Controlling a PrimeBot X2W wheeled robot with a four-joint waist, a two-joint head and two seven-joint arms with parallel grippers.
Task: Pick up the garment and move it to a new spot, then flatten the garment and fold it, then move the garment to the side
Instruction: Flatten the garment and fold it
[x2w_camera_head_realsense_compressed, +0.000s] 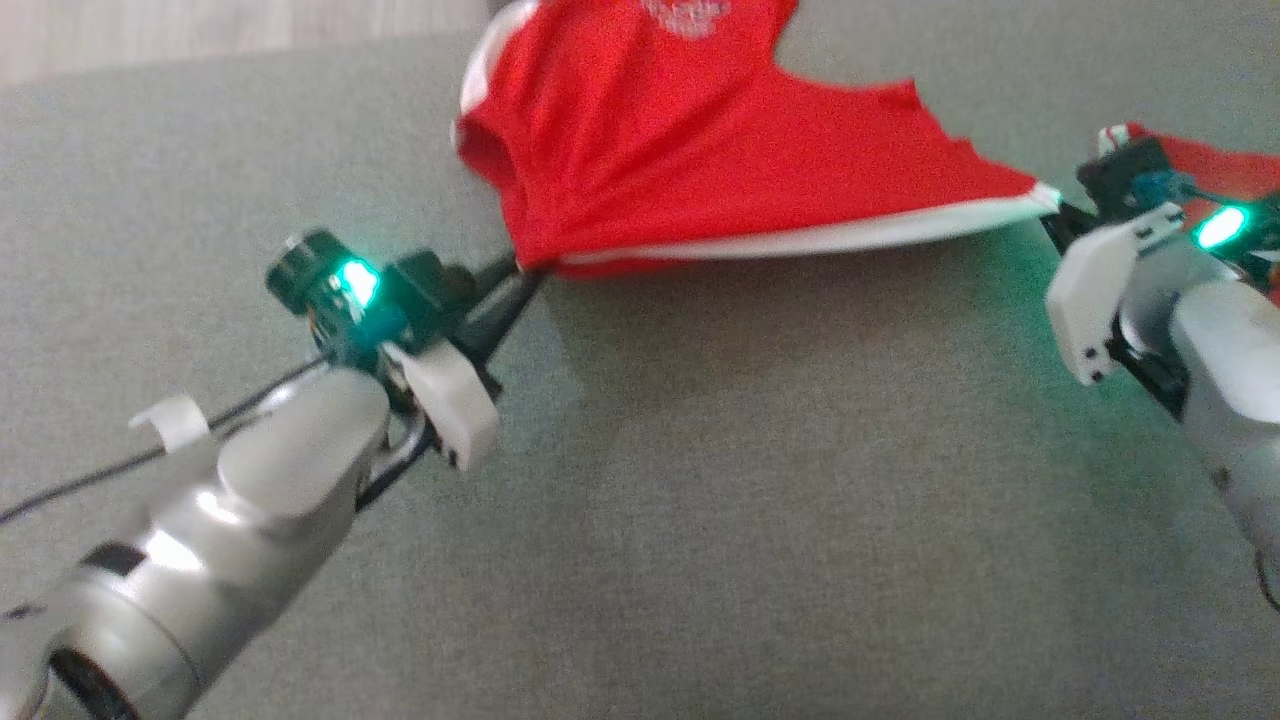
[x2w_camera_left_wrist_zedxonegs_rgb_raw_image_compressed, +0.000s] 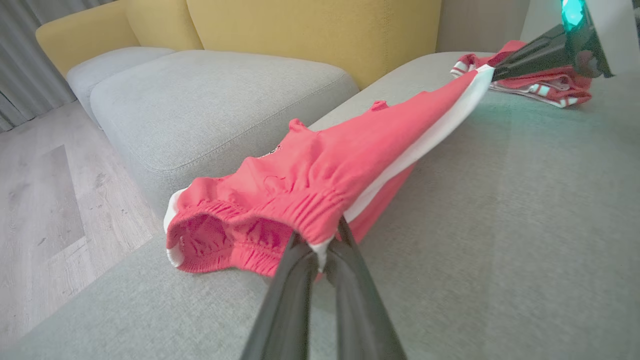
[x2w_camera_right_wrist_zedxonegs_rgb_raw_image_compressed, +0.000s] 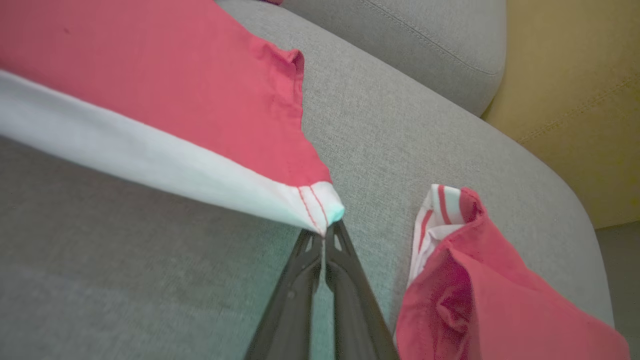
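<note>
Stretching left to right across the head view, garment (x2w_camera_head_realsense_compressed: 640, 150) is held taut between both grippers, with its long axis along one white stripe (x2w_camera_head_realsense_compressed: 800, 238). Waistband end sits at the robot's left, leg hem end at its right, and the right end is slightly higher in that view.

Left gripper (x2w_camera_head_realsense_compressed: 520, 268): fingers pressed together, pinching the elastic waistband (x2w_camera_left_wrist_zedxonegs_rgb_raw_image_compressed: 260, 220) right at the stripe. Right gripper (x2w_camera_right_wrist_zedxonegs_rgb_raw_image_compressed: 324, 232): fingers pressed together, pinching the stitched hem corner of the stripe.

Garment looks like red shorts. The waistband is gathered and gapes open toward the left wrist camera. Two white side stripes, red stitching at the hem. Pale print (x2w_camera_head_realsense_compressed: 685, 15) near the top edge of the head view, too blurred to read. The held stripe edge is lifted off the surface with a shadow under it. The rest of the cloth fans away from the robot and sags down to the seat cushion (x2w_camera_head_realsense_compressed: 750, 480).

Surface is grey woven sofa upholstery. Second red garment (x2w_camera_right_wrist_zedxonegs_rgb_raw_image_compressed: 480, 280) with white stripes lies crumpled on the same cushion just beside the right gripper. Another grey cushion (x2w_camera_left_wrist_zedxonegs_rgb_raw_image_compressed: 210, 105) beyond, mustard-yellow backrest (x2w_camera_left_wrist_zedxonegs_rgb_raw_image_compressed: 310, 35), light wood floor (x2w_camera_left_wrist_zedxonegs_rgb_raw_image_compressed: 45, 190), grey curtain (x2w_camera_left_wrist_zedxonegs_rgb_raw_image_compressed: 25, 85) at the far left of the left wrist view.
</note>
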